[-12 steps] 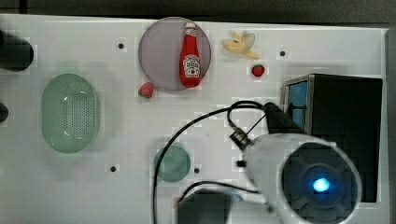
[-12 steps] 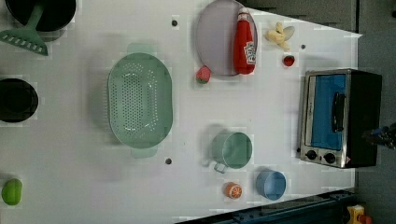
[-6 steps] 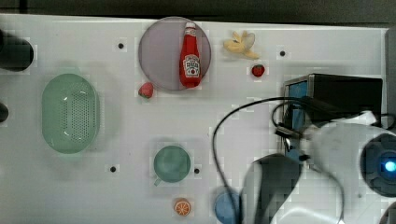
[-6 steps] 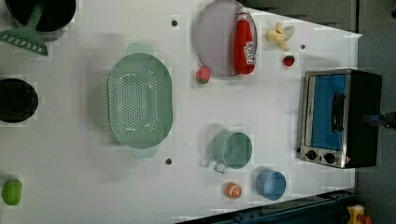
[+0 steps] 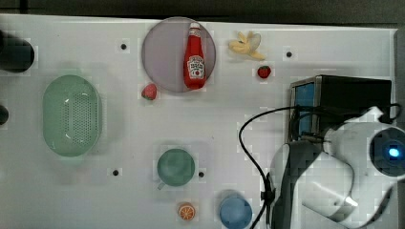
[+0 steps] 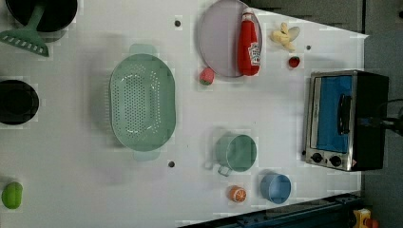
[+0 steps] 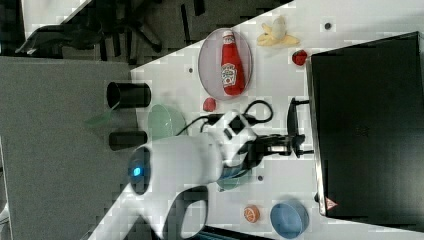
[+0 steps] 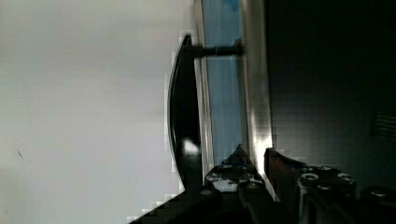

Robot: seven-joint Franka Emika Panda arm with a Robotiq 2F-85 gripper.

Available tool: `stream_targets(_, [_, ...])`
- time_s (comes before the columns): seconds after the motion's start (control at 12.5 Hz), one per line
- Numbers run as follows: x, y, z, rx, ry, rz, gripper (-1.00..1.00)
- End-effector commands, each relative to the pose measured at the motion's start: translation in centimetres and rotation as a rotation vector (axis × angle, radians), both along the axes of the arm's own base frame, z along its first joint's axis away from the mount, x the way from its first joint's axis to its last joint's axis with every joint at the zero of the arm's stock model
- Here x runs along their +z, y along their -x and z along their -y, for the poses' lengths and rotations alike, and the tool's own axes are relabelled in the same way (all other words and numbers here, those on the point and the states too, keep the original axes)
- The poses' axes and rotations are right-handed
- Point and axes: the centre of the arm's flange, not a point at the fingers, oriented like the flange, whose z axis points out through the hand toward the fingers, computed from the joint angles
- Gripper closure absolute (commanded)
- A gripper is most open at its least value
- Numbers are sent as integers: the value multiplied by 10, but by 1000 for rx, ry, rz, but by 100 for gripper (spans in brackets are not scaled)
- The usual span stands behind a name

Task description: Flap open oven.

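oven (image 6: 349,118): one, sitting at the left view's right counter (image 6: 285,109) edge, door staying closed | hand (image 8: 254,170): one, fingers nearly together, gripping nothing, hovering by handle (image 8: 183,116) | bowls: two | strawberries: two | ketchup bottle (image 5: 195,56): one

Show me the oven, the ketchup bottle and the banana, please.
oven (image 6: 330,114), left view, on its blue glass door.
ketchup bottle (image 5: 194,59), top view, on its label.
banana (image 5: 244,46), top view, on the peeled fruit.
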Motion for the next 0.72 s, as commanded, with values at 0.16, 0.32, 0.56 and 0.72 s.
stream_targets(0.16, [-16, -13, -7, 103, 13, -16, 65])
stream_targets(0.32, [-29, -17, -10, 112, 19, -26, 65])
stream_targets(0.56, [-39, -22, -21, 129, 15, -43, 65])
stream_targets(0.72, [-40, -23, -24, 97, 20, -43, 65])
